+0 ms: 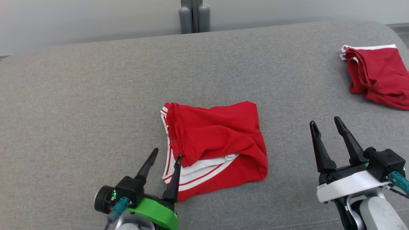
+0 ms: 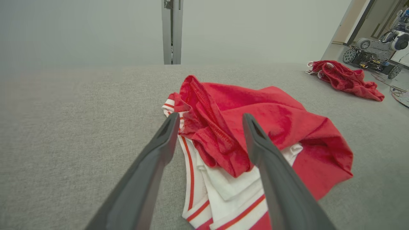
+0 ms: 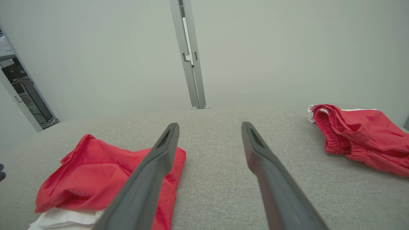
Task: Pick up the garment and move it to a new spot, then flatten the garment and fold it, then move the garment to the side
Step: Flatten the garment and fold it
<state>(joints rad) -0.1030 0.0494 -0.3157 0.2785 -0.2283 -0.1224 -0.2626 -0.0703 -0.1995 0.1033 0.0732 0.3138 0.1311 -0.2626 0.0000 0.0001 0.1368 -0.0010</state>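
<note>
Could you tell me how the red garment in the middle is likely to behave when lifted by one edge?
The red garment looks soft and creased, so it will probably droop rather than hold shape. Its layers lie loosely folded, so one may lift alone. On the grey fabric surface, it likely drags rather than slides.

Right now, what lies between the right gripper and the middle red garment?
Bare grey upholstery, in the head view; the open right gripper stands apart from the middle red garment.
</note>
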